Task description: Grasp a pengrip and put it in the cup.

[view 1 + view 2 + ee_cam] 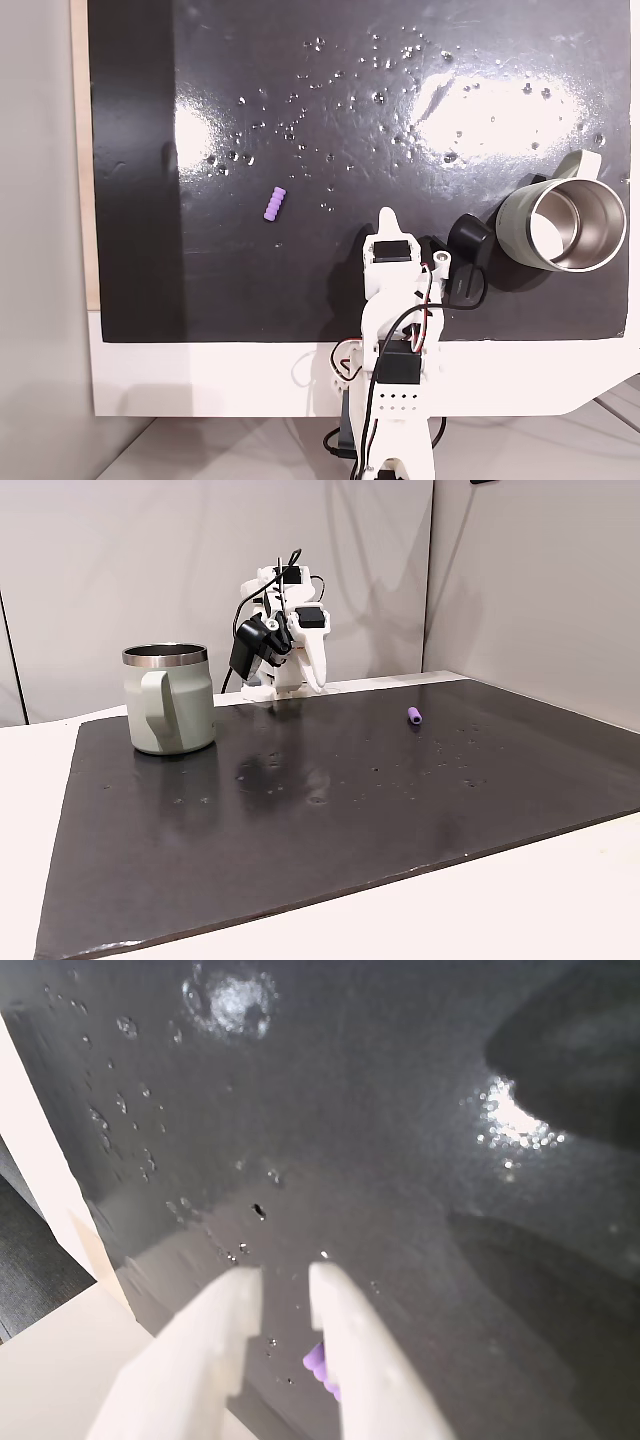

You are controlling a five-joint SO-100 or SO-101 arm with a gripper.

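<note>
Black matting covers the tabletop [300, 820]. Pengrip [275, 204] lies well apart from cup [565, 225]. End effector [285, 1295] hangs empty, fingers narrowly parted.

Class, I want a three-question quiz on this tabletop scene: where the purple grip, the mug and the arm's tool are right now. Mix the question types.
1. True or false: the purple grip already lies inside the mug.
2. Multiple choice: in the fixed view from above, the mug stands (A) left of the arm, (B) right of the arm, (C) on top of the grip.
3. Short answer: what does the tool hold?

Key:
1. False. The grip lies on the black mat, apart from the mug.
2. B.
3. Nothing. In the wrist view its white fingers stand slightly apart with only mat between them; the grip peeks out beside one finger.
</note>
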